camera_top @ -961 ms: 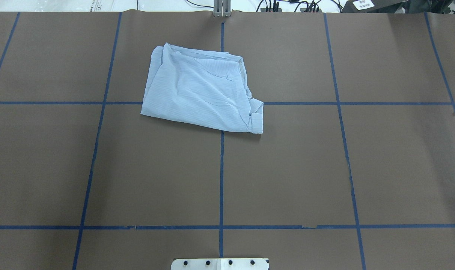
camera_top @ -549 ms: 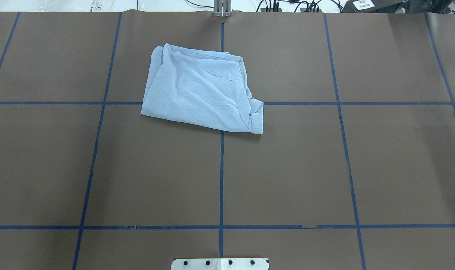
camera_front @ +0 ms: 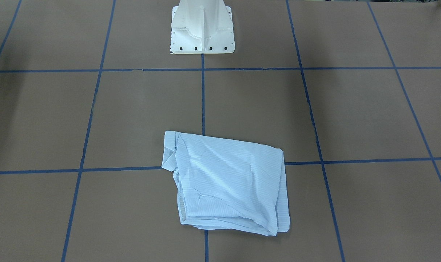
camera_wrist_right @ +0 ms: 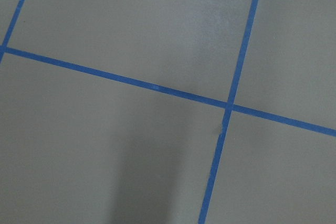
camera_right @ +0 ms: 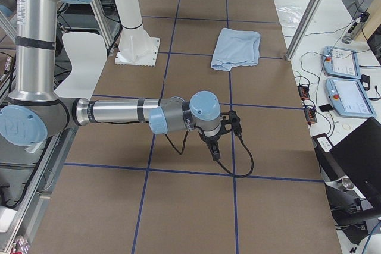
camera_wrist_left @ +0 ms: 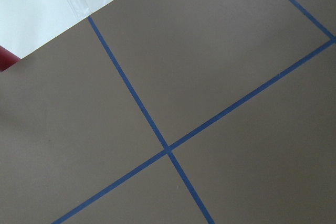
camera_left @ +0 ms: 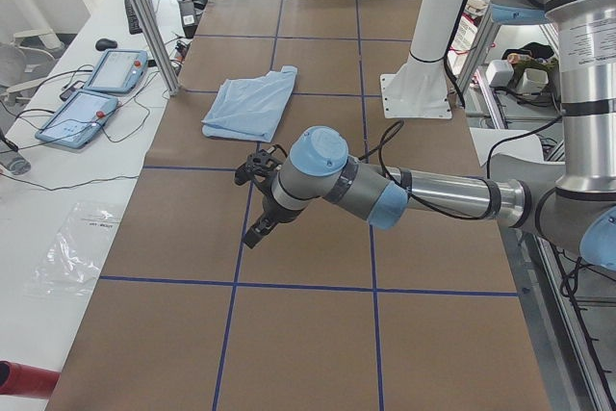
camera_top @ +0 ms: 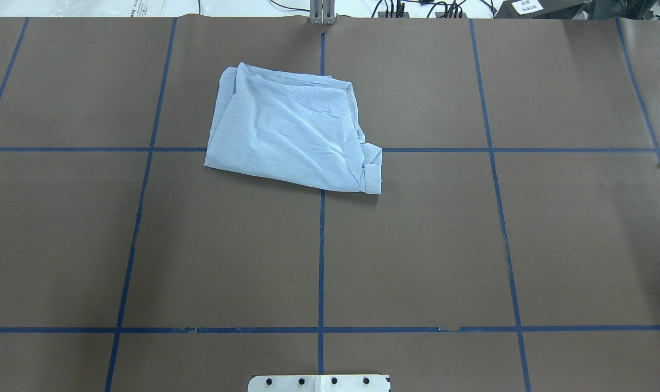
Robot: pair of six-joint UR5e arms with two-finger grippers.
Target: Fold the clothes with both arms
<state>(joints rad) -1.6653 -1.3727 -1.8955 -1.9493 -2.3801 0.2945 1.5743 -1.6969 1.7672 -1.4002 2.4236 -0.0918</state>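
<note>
Shirt [camera_top: 292,136] folded flat — well apart from left end effector [camera_left: 255,236], right end effector [camera_right: 214,151]; grip state of either indiscernible.

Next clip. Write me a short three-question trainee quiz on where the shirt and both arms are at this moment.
1. True or false: neither the left claw nor the right claw touches the shirt.
2. Where does the shirt lie? A) against the white pedestal; B) over a crossing of tape lines; C) hanging off the table's edge.
3. Fill in: the tape lines on the brown table cover are ____.
Key: 1 true; 2 B; 3 blue.
</note>
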